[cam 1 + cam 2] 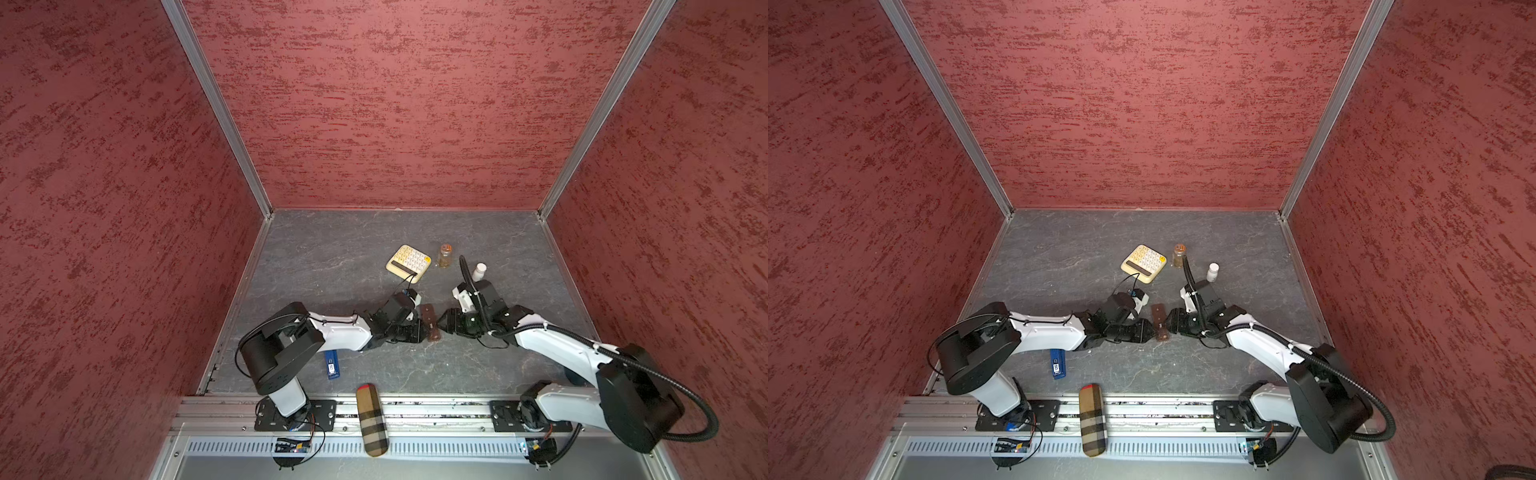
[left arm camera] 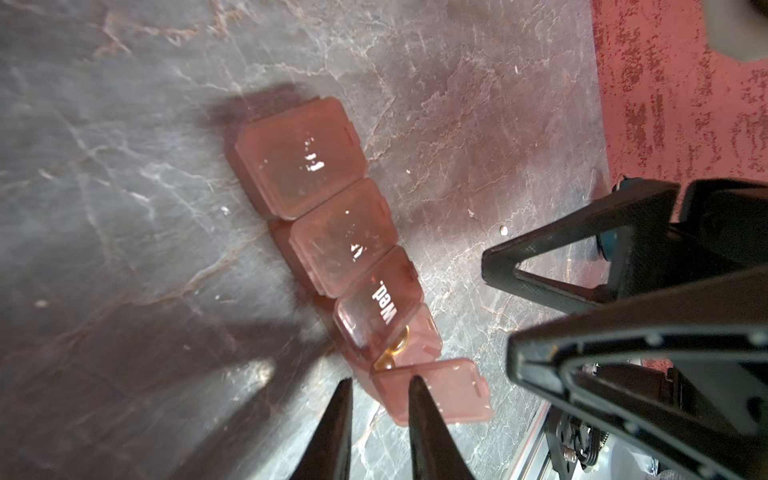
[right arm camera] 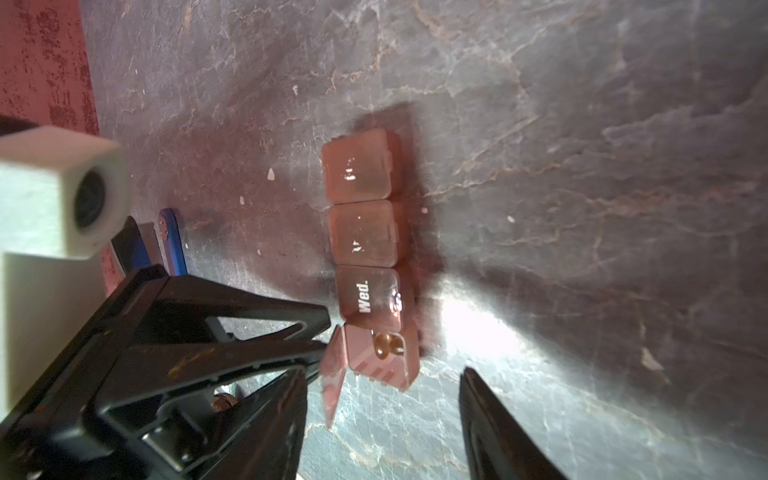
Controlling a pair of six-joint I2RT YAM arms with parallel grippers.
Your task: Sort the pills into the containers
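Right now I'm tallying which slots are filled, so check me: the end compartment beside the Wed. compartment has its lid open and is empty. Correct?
One thing is off: the end compartment beside the Wed. compartment has its lid open, but it is not empty. The right wrist view shows amber capsules lying inside it.

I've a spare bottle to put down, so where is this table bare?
Bare: the table at far left, up to the calculator, and the near strip right of the blue stick. Crowded: mid-table, where the left gripper and right gripper flank the pill box, amber bottle and white bottle behind.
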